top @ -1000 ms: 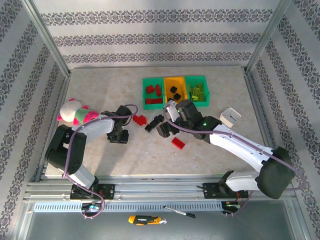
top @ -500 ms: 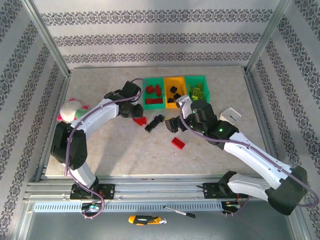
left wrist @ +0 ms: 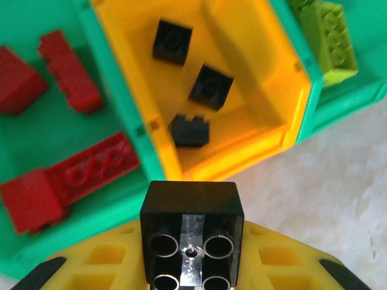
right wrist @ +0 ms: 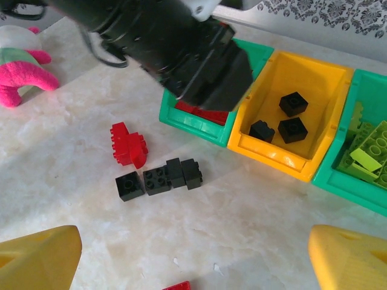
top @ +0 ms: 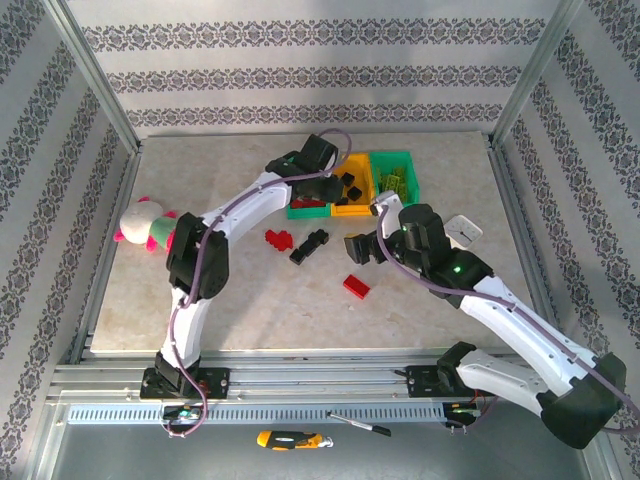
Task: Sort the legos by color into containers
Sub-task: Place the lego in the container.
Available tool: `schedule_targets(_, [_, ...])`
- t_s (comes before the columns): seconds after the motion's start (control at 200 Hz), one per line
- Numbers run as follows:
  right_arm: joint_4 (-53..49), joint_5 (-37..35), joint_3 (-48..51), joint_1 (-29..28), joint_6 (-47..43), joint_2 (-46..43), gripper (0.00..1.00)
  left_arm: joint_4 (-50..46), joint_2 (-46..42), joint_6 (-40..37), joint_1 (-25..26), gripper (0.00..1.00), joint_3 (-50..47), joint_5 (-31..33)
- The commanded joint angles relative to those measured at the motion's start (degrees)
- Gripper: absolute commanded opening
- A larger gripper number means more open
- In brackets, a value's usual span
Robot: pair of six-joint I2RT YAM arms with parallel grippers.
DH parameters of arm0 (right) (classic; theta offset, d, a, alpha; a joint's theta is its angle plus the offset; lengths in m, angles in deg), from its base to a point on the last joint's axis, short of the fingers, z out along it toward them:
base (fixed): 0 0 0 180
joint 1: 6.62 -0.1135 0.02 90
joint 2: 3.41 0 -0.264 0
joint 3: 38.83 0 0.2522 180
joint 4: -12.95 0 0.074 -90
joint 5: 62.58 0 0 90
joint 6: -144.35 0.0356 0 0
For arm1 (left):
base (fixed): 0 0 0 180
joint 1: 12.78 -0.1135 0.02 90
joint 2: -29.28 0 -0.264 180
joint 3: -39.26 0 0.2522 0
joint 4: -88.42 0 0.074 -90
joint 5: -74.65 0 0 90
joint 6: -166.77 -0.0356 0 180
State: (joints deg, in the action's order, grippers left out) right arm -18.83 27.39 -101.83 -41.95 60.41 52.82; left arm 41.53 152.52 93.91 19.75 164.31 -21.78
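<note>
Left claw (left wrist: 192,263): narrow, clamped on a black brick (left wrist: 192,208), whose hollow underside faces the wrist camera.
Held brick, position: above the bins' near rim, about where the left green bin (left wrist: 36,136) meets the orange bin (left wrist: 254,54).
Key relation: the orange bin lies just ahead and slightly right of the held brick. Judging from the wrist view, a short reach that way should bring it over the open floor.
Orange bin, contents: three black bricks, lying apart.
Left green bin, contents: red bricks (left wrist: 69,72).
Right green bin (left wrist: 347,96): lime bricks (left wrist: 329,36).
Risk: let go here, the brick may strike the shared wall and drop on the wrong side or onto the table (right wrist: 272,211).
Right claw (right wrist: 193,257): wide, holding nothing, hovering over the table.
Loose bricks: a black row (right wrist: 160,177) and a red piece (right wrist: 128,145) lie ahead and left of the right claw, near the bins' front. A red brick (top: 356,287) lies closer to the arm bases.
Black row, long axis: roughly along the line joining the right claw's fingertips, so a wrist turn looks needed to pinch across it.
Nearer arm: the right, for the single red brick.
Bystanders: plush (top: 145,225) far left; clock (top: 462,232) right of the bins.
</note>
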Motion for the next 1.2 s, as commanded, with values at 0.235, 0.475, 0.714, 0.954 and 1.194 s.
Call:
schedule_targets(0.235, [-0.5, -1.0, 1.8, 1.1, 2.1, -2.8, 0.96, -3.3, 15.0, -5.8, 0.0, 0.29, 21.2, 2.3])
schedule_targets(0.475, [-1.6, -2.0, 2.4, 1.2, 3.1, -4.3, 0.95, -3.7, 14.8, -5.5, 0.0, 0.58, 23.4, 0.9])
schedule_targets(0.714, [-5.3, -0.7, 3.3, 1.1, 3.4, -2.6, 0.95, -3.5, 7.7, -5.6, 0.0, 0.86, 18.6, 0.9])
schedule_targets(0.954, [-12.2, -3.0, 1.6, -3.2, 3.2, 4.2, 0.95, 4.3, -6.8, -2.6, -1.8, 0.99, -0.1, 1.7])
schedule_targets(1.194, [-13.4, -4.0, -0.4, -6.8, 4.1, 15.3, 0.95, 9.8, -23.0, 1.4, -5.3, 0.99, -22.5, 1.4])
